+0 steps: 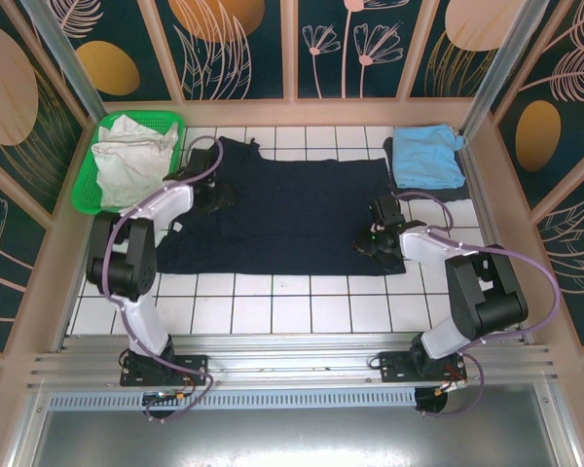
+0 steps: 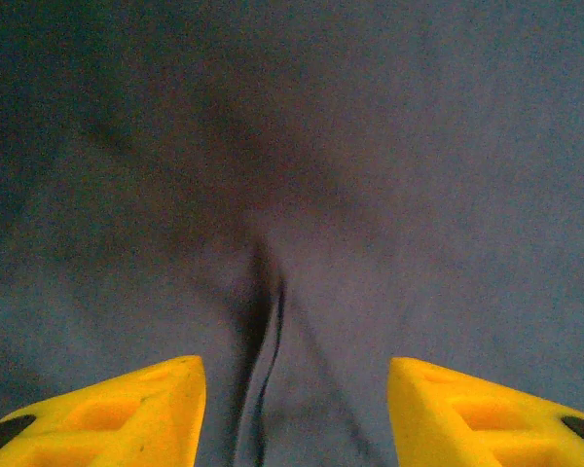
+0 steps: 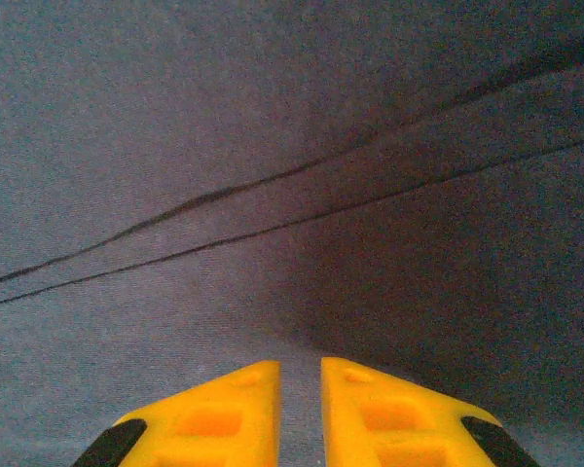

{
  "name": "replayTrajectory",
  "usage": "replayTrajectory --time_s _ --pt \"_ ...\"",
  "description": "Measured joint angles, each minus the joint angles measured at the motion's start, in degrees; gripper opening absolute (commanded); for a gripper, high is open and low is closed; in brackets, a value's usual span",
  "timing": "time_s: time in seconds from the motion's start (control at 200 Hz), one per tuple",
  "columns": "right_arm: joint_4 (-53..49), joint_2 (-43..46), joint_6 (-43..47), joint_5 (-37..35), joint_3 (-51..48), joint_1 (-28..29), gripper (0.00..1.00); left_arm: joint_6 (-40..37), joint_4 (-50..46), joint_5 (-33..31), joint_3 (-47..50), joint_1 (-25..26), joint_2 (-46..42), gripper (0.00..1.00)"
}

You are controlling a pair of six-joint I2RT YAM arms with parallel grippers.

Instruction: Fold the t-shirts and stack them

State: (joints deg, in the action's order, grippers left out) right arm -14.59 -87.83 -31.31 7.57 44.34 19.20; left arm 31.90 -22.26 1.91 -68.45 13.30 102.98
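Note:
A large dark navy t-shirt [image 1: 292, 209] lies spread flat across the white tiles. My left gripper [image 1: 214, 197] hangs over its left part. In the left wrist view the left gripper [image 2: 294, 362] stands open above a pinched-up crease [image 2: 265, 321] in the navy cloth [image 2: 389, 146]. My right gripper [image 1: 375, 241] is at the shirt's right edge. In the right wrist view the right gripper [image 3: 300, 365] has its fingers nearly together, empty above the navy fabric [image 3: 224, 117]. A folded light blue t-shirt [image 1: 428, 156] lies at the back right. A crumpled white t-shirt [image 1: 131, 161] sits in the basket.
A green mesh basket [image 1: 88, 190] stands at the back left corner. Wooden frame walls [image 1: 292, 110] close in the tiled table on three sides. Bare tiles [image 1: 273, 306] stretch between the navy shirt and the arm bases.

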Motion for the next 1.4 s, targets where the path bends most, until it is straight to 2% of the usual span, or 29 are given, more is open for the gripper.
replayTrajectory --time_s 0.1,0.245,0.375,0.505,0.595,0.866,1.076,1.196,1.261,1.311,1.401 --pt "-1.03 -1.51 1.25 -0.11 2.71 0.0 0.19 1.81 2.34 2.49 8.94 0.48 -5.14 0.53" --pt "-1.55 -3.8 2.78 -0.22 6.99 -0.02 0.19 3.74 5.86 6.05 14.12 1.77 -5.42 0.48" --pt "-1.92 -4.81 3.26 -0.22 8.76 -0.02 0.19 4.59 7.87 7.96 14.67 2.36 -5.33 0.42" --pt "-1.99 -4.81 3.61 -0.2 8.76 -0.02 0.19 4.98 9.51 8.74 14.4 2.47 -5.2 0.28" --pt "-2.03 -4.81 3.63 -0.22 8.76 -0.02 0.19 4.9 9.68 9.42 12.74 2.6 -3.72 0.24" --pt "-2.36 -4.81 4.0 -0.5 8.55 -0.02 0.19 5.05 9.84 9.73 7.61 2.97 -0.94 0.37" --pt "-1.36 -4.81 3.82 0.48 8.35 0.04 0.19 6.19 13.25 12.11 3.43 2.97 3.02 0.38" --pt "1.7 -4.79 3.04 2.64 8.02 0.11 0.2 7.74 14.53 12.63 3.37 2.97 5.44 0.45" --pt "3.21 -4.79 2.62 3.65 7.98 0.37 0.2 7.98 14.19 11.91 3.48 2.99 5.57 0.52" --pt "4.2 -4.81 2.32 4.33 7.98 0.79 0.18 8.46 14.16 10.58 3.98 3.02 4.66 0.57" --pt "5.46 -5.27 2.05 4.5 7.82 2.1 0.18 8.5 13.6 7.82 6.75 2.99 0.74 0.59"
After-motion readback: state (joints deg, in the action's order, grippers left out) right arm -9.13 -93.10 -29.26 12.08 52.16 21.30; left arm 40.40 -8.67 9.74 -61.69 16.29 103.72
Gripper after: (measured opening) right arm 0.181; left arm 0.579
